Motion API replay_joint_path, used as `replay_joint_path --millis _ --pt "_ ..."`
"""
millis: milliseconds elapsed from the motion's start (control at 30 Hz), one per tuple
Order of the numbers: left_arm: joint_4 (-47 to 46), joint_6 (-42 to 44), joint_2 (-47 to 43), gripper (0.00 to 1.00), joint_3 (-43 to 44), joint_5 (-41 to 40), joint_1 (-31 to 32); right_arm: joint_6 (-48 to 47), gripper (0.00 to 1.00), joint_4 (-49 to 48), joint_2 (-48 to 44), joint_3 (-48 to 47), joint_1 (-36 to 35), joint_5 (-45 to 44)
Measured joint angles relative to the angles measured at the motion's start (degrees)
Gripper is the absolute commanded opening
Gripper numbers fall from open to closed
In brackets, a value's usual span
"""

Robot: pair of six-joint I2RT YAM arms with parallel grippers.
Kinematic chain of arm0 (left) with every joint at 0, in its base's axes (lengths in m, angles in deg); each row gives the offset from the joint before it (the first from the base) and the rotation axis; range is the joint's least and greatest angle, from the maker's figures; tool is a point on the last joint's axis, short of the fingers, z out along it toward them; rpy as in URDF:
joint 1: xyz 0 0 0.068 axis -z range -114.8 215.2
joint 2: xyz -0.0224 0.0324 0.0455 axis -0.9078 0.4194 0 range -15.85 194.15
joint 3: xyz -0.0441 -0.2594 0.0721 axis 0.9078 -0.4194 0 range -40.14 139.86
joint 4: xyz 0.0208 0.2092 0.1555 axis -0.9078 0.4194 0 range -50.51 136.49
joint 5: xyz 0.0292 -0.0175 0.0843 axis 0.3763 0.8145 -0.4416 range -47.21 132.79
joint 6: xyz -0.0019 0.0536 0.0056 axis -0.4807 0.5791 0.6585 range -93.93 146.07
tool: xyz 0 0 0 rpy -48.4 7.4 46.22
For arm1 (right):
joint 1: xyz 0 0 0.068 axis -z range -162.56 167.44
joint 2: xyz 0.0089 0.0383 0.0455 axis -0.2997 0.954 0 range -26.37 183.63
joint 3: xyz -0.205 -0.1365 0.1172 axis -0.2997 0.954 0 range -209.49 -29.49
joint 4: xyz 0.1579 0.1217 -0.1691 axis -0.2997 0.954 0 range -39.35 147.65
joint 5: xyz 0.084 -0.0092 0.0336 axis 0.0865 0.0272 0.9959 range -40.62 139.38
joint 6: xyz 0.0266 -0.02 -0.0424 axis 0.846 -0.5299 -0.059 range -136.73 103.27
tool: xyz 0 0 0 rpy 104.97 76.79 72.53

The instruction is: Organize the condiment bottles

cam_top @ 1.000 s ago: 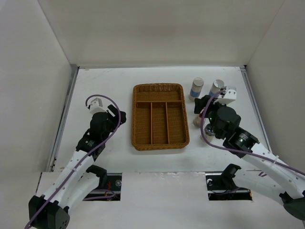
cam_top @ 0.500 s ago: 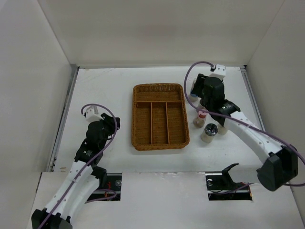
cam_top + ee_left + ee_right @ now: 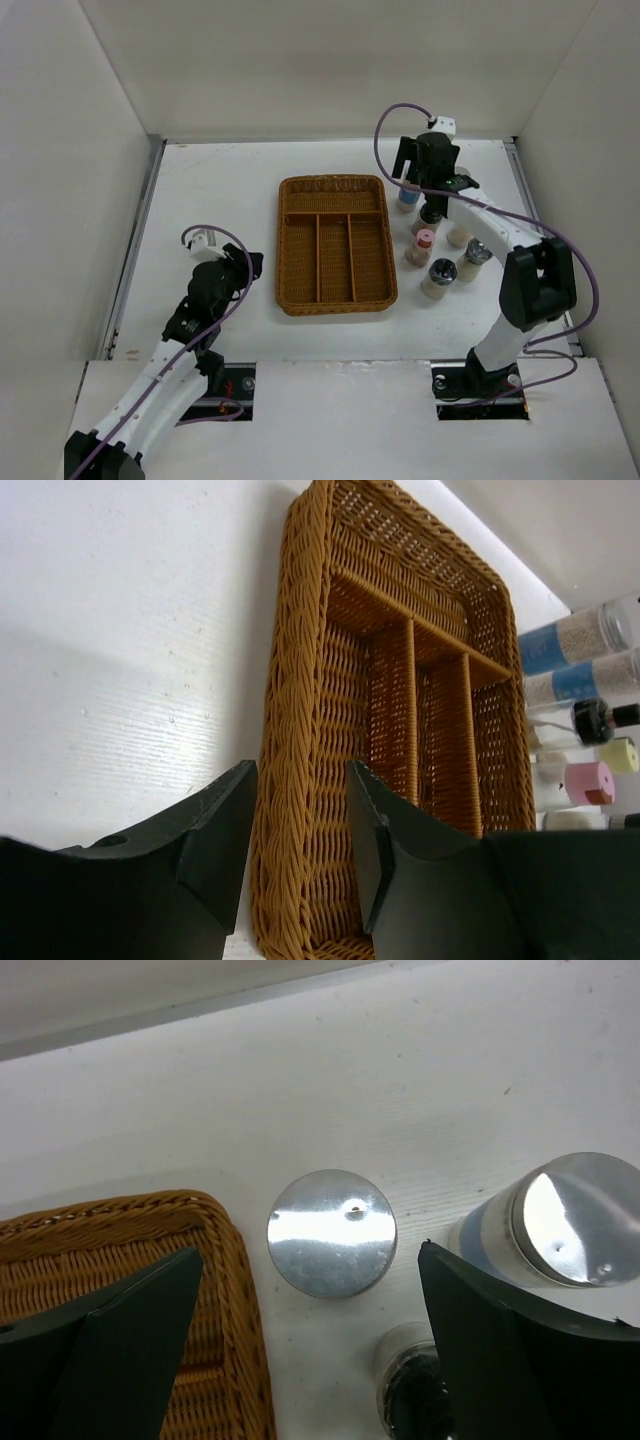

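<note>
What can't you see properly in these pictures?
- Top view: the right end effector and its arm cover the blue-labelled bottles; how many bottles stand there is unclear.
- Left wrist view: the bottles at the right edge are cut off.
- Right wrist view: the black-topped bottle is cut off by the bottom edge; the silver caps hide the labels.

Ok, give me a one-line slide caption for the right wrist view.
Open right gripper hangs over a silver-capped bottle beside the wicker tray corner, its twin at right.

Bottles (image 3: 432, 240) stand at the wicker tray (image 3: 335, 300)'s right side (loosely spaced); its left lies open.
</note>
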Motion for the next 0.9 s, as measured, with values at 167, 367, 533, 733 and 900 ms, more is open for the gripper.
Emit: replay_joint_path --millis 167,367,533,733,900 --pt "-0.96 -0.13 1.01 0.40 -0.13 0.37 0.74 -0.68 0.96 0.44 4.57 -2.91 0.28 0.87" --pt "-1.97 -0.20 1.27 0.41 -0.17 0.50 0.98 -0.81 0.92 0.63 8.33 -4.94 1.09 0.85" --pt "-2.27 -0.17 1.73 0.41 -0.17 0.52 0.98 -0.98 0.65 1.07 10.19 -6.08 1.14 0.24" --pt "-2.60 -0.17 1.90 0.42 -0.17 0.52 0.96 -0.35 0.50 1.27 10.27 -6.32 1.14 -1.36" --pt "-2.78 -0.17 1.88 0.42 -0.17 0.52 0.96 -0.94 0.48 1.22 6.91 -4.94 0.68 -2.80"
